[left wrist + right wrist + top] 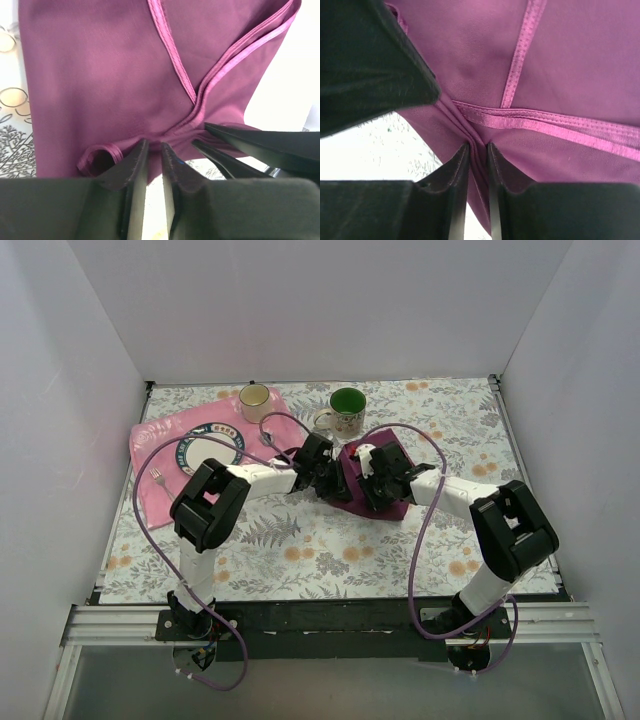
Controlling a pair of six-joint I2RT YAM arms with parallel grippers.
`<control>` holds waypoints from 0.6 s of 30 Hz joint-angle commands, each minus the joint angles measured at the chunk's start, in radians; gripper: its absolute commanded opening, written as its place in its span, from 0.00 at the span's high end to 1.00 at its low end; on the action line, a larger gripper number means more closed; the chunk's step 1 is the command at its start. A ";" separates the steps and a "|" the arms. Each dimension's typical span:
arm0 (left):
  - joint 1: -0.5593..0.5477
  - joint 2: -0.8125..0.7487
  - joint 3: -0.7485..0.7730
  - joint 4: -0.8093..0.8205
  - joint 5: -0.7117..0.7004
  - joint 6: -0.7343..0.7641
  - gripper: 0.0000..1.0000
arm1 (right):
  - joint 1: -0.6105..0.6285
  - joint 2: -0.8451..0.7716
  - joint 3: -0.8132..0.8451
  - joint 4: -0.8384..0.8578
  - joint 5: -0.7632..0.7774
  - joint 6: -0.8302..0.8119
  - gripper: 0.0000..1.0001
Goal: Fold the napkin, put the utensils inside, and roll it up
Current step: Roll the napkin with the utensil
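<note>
My R gripper [478, 146] pinched a fold of the napkin [396, 508], lying on the floral tablecloth [300, 540] by the green-lined mug [347, 410]. My L gripper [155, 145] sat nearly shut at its edge; couldn't tell if gripping.

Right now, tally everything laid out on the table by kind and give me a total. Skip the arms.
Mugs: 2, the cream mug and the green-lined mug
Plates: 1, the plate
Forks: 1, the fork
Spoons: 1, the spoon
Cloths: 2, the napkin and the pink mat
Total: 7 that I can make out
</note>
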 commanded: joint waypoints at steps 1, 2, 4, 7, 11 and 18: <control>0.001 -0.095 0.095 -0.149 -0.046 0.069 0.80 | -0.021 0.088 -0.037 -0.006 -0.005 0.011 0.76; 0.001 -0.107 0.096 -0.154 -0.048 0.069 0.79 | -0.022 0.090 -0.035 -0.012 -0.005 0.011 0.78; 0.000 -0.148 0.090 -0.152 -0.046 0.061 0.79 | -0.027 0.088 -0.035 -0.009 -0.017 0.009 0.79; 0.000 -0.183 0.067 -0.140 -0.016 0.026 0.79 | -0.030 0.094 -0.025 -0.021 -0.034 0.009 0.81; 0.000 -0.207 0.005 -0.097 0.012 -0.005 0.83 | -0.035 0.101 -0.024 -0.023 -0.069 0.016 0.84; -0.002 -0.158 -0.009 -0.056 0.061 -0.031 0.86 | -0.044 0.122 -0.011 -0.034 -0.127 0.020 0.94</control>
